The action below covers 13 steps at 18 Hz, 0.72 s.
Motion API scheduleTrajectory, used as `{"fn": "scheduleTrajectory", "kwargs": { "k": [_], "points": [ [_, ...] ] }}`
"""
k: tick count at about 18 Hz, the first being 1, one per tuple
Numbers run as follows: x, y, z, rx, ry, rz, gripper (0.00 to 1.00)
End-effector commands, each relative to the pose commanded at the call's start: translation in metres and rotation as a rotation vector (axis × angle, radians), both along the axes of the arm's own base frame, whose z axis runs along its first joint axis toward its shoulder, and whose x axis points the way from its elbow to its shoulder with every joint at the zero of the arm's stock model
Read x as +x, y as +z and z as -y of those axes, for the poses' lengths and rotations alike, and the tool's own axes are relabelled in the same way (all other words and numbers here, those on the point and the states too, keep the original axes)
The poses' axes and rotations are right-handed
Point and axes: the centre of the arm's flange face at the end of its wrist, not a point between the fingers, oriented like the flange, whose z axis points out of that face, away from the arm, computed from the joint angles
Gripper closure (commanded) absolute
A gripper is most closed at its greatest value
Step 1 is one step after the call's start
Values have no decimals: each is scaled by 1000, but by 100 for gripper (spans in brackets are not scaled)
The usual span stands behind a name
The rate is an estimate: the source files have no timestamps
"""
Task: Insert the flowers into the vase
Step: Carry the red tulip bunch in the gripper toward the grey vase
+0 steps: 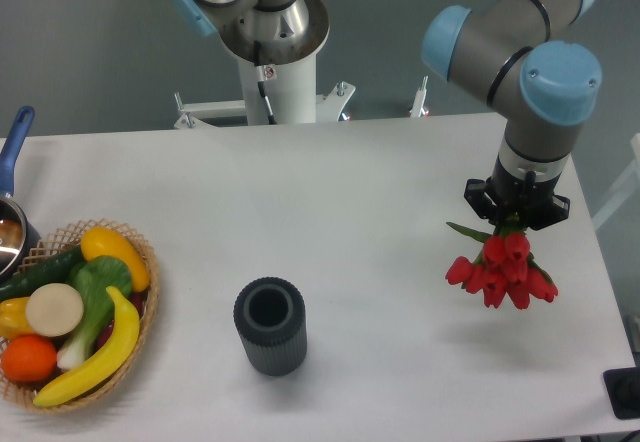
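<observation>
A bunch of red tulip flowers (505, 272) hangs at the right of the table, buds pointing toward me, lifted off the surface with a shadow beneath. My gripper (517, 218) is shut on the stems just behind the buds; its fingers are mostly hidden by the black wrist and the blooms. A narrow green leaf (466, 231) sticks out to the left. The dark grey ribbed vase (270, 325) stands upright near the front centre, its mouth open and nothing inside. The flowers are well to the right of the vase.
A woven basket (139, 317) of fruit and vegetables sits at the front left, with a banana (92, 357) along its edge. A pot with a blue handle (14, 152) is at the far left edge. The arm's white base (272, 57) stands behind the table.
</observation>
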Motion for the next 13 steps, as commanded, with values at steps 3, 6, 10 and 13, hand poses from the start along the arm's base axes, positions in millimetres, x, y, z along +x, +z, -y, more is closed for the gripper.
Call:
{"fn": "scheduleTrajectory", "kwargs": {
  "k": [3,6,10,13],
  "points": [
    [3,6,-3,19,-2,-4,100],
    [6,15,-11,75,41,0,100],
    [24,66,-45,368,134,-60,100],
    [63,96,-80,528,142,-118,100]
  ]
}}
